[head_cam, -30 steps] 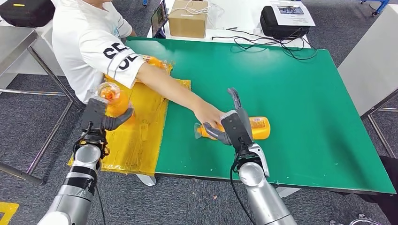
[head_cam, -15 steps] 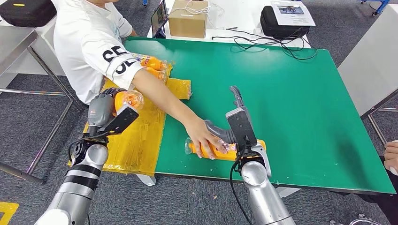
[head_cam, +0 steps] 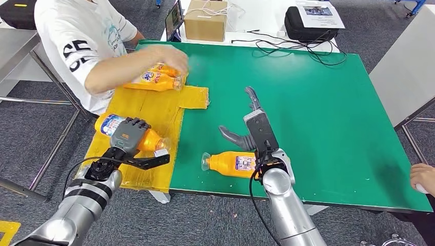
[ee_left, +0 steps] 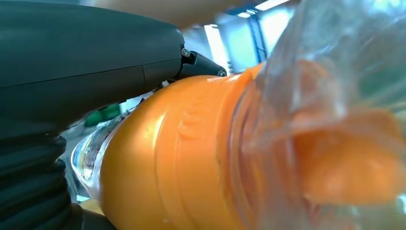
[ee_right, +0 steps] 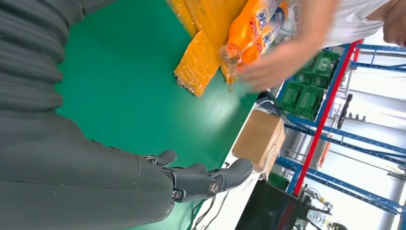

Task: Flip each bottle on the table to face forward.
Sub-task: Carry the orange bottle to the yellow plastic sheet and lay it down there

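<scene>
Just below the spread, empty right hand [head_cam: 255,134] lies a bottle [head_cam: 231,163]; left hand [head_cam: 131,141] grips another bottle [head_cam: 110,124]

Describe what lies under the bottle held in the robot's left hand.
Yellow plastic sheet lies under the held bottle. The left hand covers its middle, hiding any contact.
</scene>
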Robot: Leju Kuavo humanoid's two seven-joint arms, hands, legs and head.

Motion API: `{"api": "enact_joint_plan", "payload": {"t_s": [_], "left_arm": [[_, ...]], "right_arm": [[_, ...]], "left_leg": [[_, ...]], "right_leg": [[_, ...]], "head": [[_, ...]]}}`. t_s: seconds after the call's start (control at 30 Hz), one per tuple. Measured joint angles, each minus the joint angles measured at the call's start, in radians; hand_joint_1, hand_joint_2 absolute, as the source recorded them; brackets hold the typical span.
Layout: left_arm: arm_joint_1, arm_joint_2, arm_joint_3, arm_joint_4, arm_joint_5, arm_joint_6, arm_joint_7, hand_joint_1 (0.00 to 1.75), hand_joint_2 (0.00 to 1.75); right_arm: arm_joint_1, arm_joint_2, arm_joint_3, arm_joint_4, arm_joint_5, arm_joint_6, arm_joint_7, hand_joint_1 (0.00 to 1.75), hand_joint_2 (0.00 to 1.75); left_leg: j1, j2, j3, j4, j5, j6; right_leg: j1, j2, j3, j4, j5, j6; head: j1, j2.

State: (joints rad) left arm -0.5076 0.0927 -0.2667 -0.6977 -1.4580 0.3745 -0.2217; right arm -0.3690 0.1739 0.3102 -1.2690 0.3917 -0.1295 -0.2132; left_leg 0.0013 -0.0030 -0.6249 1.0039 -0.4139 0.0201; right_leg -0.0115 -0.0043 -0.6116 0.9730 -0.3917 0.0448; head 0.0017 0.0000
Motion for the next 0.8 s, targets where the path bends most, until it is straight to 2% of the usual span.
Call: {"api": "enact_joint_plan", "payload": {"t_s": [0.13,0.47,0.5,0.6,0.63,0.8], "left_arm": [[-0.035,0.022,-0.047,0.084,0.018,-0.053,-0.069,1.75,1.75],[-0.125,0.034,-0.127,0.189,0.025,-0.152,-0.103,1.75,1.75],[-0.131,0.034,-0.131,0.195,0.028,-0.156,-0.104,1.48,1.75],[-0.141,0.035,-0.144,0.207,0.031,-0.159,-0.104,0.17,1.75],[-0.143,0.035,-0.147,0.211,0.032,-0.161,-0.104,0.0,1.75],[-0.156,0.037,-0.156,0.222,0.041,-0.176,-0.104,0.0,1.75]], "right_arm": [[-0.006,0.0,0.005,0.006,-0.002,0.01,0.0,0.0,1.75],[-0.027,-0.001,0.021,0.024,-0.004,0.023,0.002,0.0,1.75],[-0.028,-0.001,0.021,0.026,-0.005,0.024,0.003,0.0,1.75],[-0.031,-0.002,0.022,0.031,-0.006,0.025,0.004,0.0,1.75],[-0.032,-0.002,0.023,0.033,-0.006,0.025,0.005,0.0,1.75],[-0.035,-0.003,0.023,0.04,-0.01,0.027,0.007,0.0,1.75]], "left_leg": [[0.0,-0.001,0.0,0.0,0.0,0.0],[0.0,-0.001,0.003,0.0,0.001,-0.001],[0.0,-0.001,0.004,0.0,0.002,-0.001],[0.0,-0.001,0.004,0.0,0.002,-0.002],[0.0,-0.001,0.004,0.0,0.002,-0.002],[0.0,-0.001,0.004,0.0,0.002,-0.002]], "right_leg": [[0.0,0.0,0.0,0.0,0.0,0.0],[0.0,-0.001,0.004,0.0,0.0,0.0],[0.0,-0.001,0.004,0.0,0.001,0.0],[0.0,-0.001,0.004,0.001,0.001,0.0],[0.0,-0.001,0.004,0.001,0.001,0.0],[0.0,-0.001,0.004,0.001,0.001,0.0]], "head": [[0.0,0.0],[0.0,0.0],[0.0,0.0],[0.0,0.0],[0.0,0.0],[0.0,0.0]]}}
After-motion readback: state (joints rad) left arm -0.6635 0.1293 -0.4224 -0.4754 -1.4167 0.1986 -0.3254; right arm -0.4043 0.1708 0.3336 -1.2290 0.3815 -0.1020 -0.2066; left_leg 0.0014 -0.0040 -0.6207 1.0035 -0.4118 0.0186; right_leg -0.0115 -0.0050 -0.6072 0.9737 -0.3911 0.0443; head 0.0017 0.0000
